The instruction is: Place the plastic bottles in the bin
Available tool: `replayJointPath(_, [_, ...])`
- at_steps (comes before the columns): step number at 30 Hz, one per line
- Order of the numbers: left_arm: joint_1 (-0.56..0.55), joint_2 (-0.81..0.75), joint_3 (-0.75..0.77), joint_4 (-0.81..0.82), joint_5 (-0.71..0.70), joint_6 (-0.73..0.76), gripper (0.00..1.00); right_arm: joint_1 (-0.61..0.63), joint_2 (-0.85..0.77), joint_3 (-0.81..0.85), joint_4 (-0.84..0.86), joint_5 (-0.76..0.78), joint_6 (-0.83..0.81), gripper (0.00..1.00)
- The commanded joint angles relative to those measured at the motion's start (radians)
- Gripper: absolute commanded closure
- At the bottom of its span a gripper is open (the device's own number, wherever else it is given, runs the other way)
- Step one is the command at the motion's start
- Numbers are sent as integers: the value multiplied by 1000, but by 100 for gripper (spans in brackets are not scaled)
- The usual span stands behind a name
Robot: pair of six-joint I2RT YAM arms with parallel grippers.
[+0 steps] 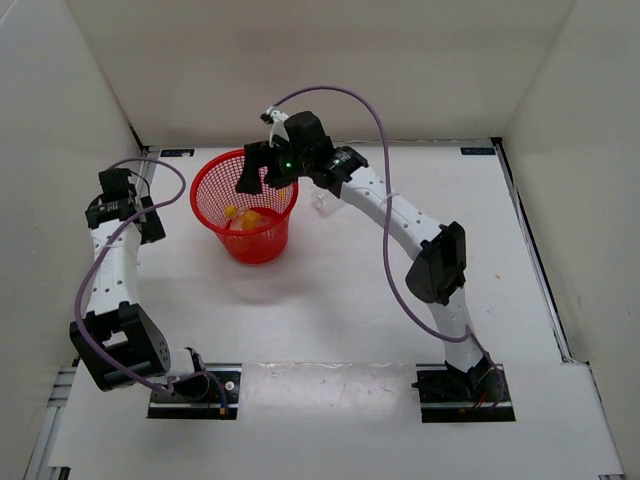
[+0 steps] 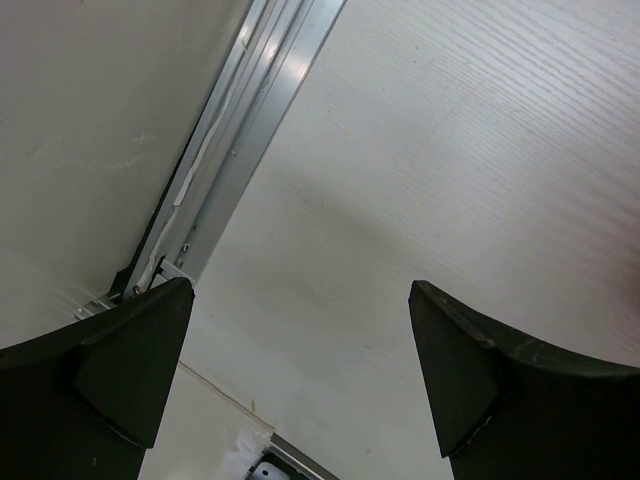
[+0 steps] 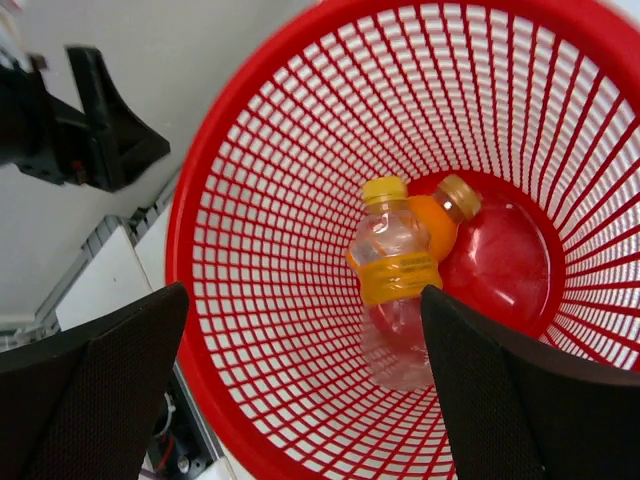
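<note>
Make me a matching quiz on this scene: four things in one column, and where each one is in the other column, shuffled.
1 right gripper
2 left gripper
3 yellow-capped and orange bottles
4 clear bottle

A on the table, beside the bin
B lying inside the bin
C open, above the bin
D open, over bare table by the left wall

Pairs: 1-C, 2-D, 3-B, 4-A

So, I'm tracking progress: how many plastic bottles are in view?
3. Two lie inside the red basket, a yellow-capped bottle over an orange bottle. A faint clear bottle sits on the table just right of the basket. Another could hide under them.
</note>
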Motion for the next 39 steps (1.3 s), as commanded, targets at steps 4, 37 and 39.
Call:
replayJointPath(4, [-2,-38,-14,10,52,0,0,-26,-232,37,57,291,75,1])
replayJointPath(37, [-2,-65,-60,19,89,9,0,-351,241,6,-337,520,879,1])
replayJointPath(39, [-2,-74,-60,19,89,9,0,-351,264,17,-313,510,879,1])
